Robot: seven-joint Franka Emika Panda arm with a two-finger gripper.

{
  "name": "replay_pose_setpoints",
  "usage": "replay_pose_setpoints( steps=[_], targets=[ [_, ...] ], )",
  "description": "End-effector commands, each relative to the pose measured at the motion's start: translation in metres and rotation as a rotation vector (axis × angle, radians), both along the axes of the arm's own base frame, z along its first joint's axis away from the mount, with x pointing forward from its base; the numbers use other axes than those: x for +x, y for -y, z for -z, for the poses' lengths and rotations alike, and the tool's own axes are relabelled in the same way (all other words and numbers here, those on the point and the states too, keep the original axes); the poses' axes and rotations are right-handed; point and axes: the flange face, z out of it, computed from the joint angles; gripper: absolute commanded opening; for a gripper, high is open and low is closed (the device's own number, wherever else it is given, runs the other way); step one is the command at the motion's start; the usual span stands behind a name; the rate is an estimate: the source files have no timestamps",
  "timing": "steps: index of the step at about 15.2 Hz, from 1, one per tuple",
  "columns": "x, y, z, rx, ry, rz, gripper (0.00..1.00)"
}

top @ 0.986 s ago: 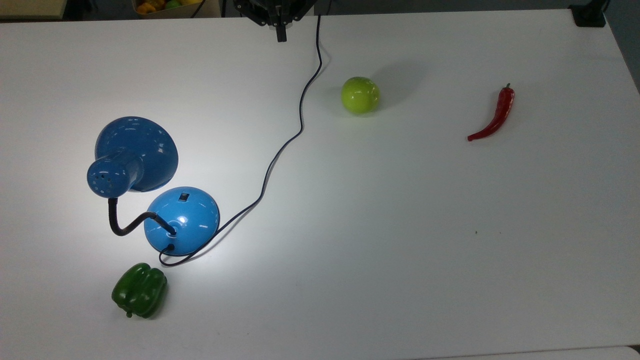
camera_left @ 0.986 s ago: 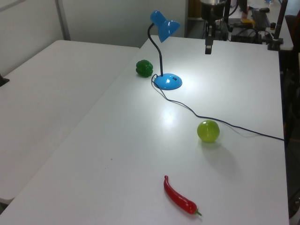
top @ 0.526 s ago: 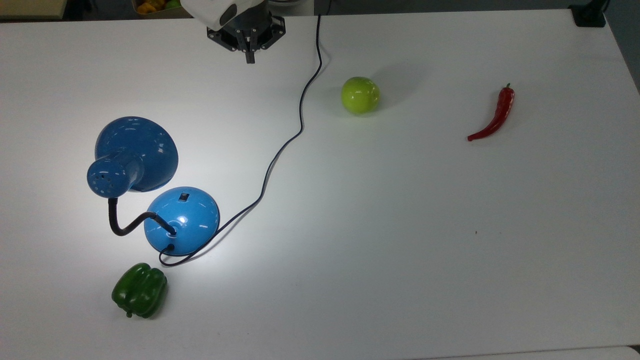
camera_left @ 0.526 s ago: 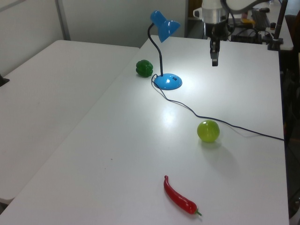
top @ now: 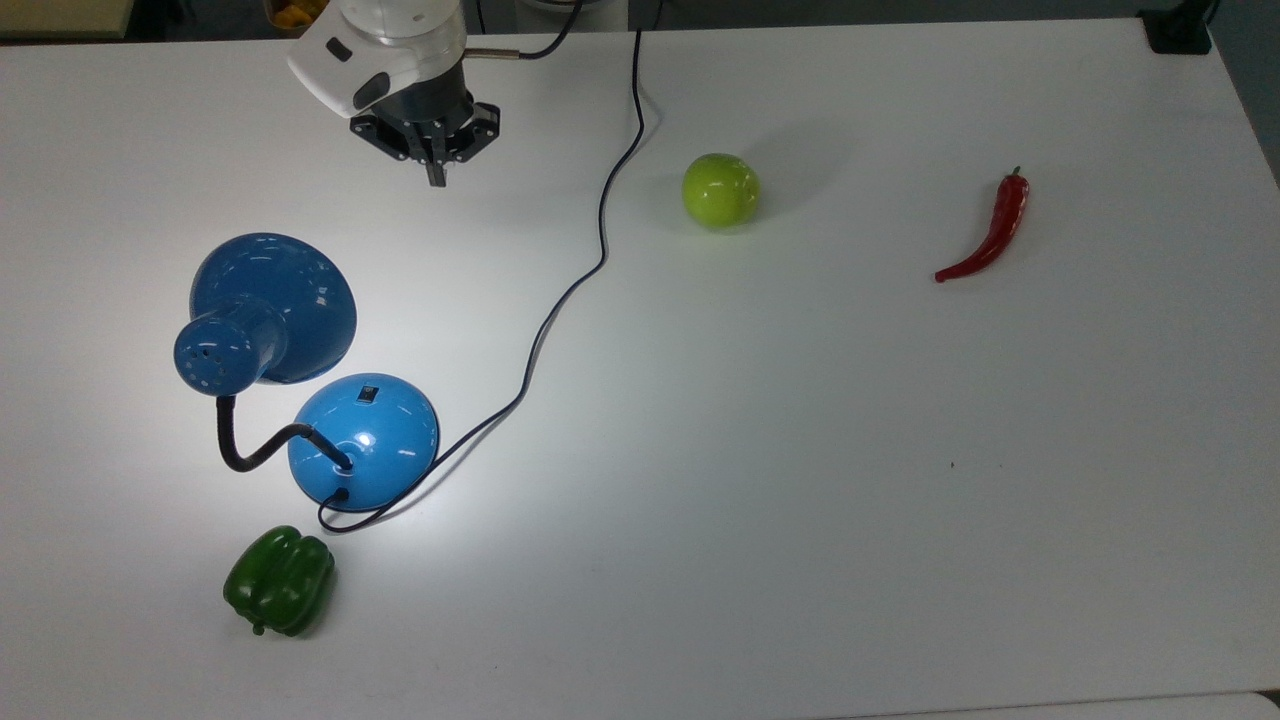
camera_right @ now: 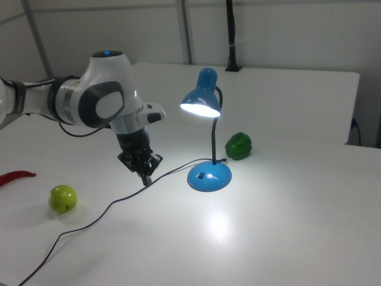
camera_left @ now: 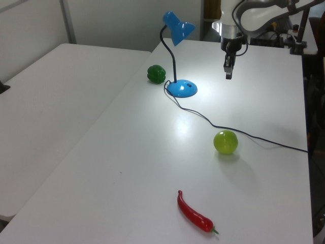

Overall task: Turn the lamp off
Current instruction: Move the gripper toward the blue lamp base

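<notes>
White tabletop (top: 800, 450) spans the room, with a second pale table (camera_left: 45, 101) beside it in the left view. We see the blue desk lamp (top: 363, 440) lit, a bright pool around its base. Near that base lies a green bell pepper (top: 279, 581); a green apple (top: 720, 190) and red chili (top: 990, 232) sit well apart. Our gripper (top: 436, 178) hangs clenched, away from the lamp's shade.

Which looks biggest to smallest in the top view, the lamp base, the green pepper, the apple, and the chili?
1. lamp base, clearly largest.
2. green pepper.
3. apple and chili: unsure. The apple is rounder and fuller, the chili longer but very thin, so they cover similar area.
</notes>
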Motion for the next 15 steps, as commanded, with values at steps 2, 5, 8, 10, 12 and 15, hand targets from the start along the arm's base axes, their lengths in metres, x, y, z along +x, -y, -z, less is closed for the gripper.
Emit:
replay_pose_setpoints(
  steps=[2, 5, 8, 10, 12, 15],
  targets=[
    [0.005, 0.027, 0.027, -0.019, 0.116, 0.01, 0.0],
    [0.013, 0.033, 0.043, -0.015, 0.187, 0.034, 0.0],
    [0.023, 0.037, 0.055, -0.009, 0.264, 0.092, 0.0],
    [0.03, 0.037, 0.063, -0.011, 0.304, 0.105, 0.0],
    [0.038, 0.037, 0.074, -0.01, 0.344, 0.118, 0.0],
    [0.05, 0.041, 0.078, -0.008, 0.432, 0.143, 0.0]
  ],
)
